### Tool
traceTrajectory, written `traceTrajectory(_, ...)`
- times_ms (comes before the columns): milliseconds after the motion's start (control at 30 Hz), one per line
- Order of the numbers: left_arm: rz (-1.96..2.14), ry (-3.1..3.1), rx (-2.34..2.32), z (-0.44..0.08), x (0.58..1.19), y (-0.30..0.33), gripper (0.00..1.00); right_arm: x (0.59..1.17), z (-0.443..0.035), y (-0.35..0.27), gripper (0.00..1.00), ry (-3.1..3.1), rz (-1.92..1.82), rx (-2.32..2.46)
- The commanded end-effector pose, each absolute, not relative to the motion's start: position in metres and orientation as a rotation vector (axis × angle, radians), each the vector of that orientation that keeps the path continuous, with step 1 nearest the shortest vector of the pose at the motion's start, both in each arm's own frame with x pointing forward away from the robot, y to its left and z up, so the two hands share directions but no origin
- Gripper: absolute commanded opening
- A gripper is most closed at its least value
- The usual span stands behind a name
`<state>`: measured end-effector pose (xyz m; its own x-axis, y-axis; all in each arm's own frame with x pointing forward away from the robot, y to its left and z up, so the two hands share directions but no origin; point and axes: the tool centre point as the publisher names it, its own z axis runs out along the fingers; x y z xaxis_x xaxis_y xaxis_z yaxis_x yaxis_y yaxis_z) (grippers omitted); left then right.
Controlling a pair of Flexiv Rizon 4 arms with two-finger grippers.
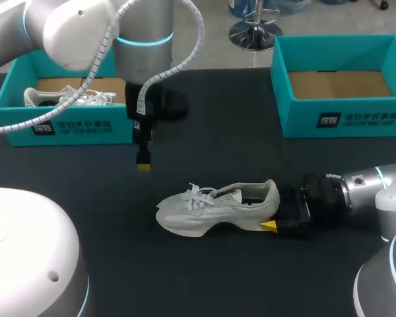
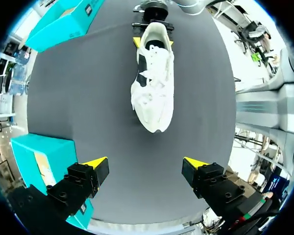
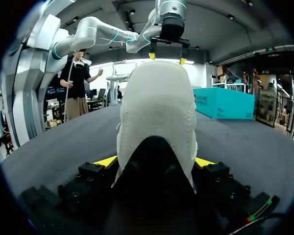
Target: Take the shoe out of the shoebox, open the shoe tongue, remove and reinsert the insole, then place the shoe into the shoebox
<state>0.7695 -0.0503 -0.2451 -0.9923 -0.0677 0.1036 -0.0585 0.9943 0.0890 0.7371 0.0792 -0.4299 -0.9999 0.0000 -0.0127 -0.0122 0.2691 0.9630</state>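
The white shoe (image 1: 214, 208) stands on its sole, toe pointing left. Well behind it, the left shoebox (image 1: 72, 127), blue-green and open, holds a second shoe (image 1: 66, 98); the right shoebox (image 1: 346, 120) shows its brown floor.

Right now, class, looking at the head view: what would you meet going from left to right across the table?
left shoebox → left end effector → white shoe → right shoebox

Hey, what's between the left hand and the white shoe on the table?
Nothing: in the left wrist view only bare dark table lies between the open left hand and the white shoe, toe nearest.
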Motion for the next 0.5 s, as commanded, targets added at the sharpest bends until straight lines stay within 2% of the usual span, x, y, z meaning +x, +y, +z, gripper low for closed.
traceTrajectory(33,-0.233,-2.957,0.928,-0.243,0.767,-0.046,1.0,0.737,-0.432,0.082,0.0,2.496,1.89,-0.011)
traceTrajectory(200,-0.268,-2.716,1.578,-0.237,0.75,-0.055,1.0,0.737,-0.432,0.082,0.0,2.496,1.89,-0.011)
traceTrajectory(500,-0.204,-2.519,2.026,-0.229,0.721,-0.097,1.0,0.737,-0.432,0.082,0.0,2.496,1.89,-0.011)
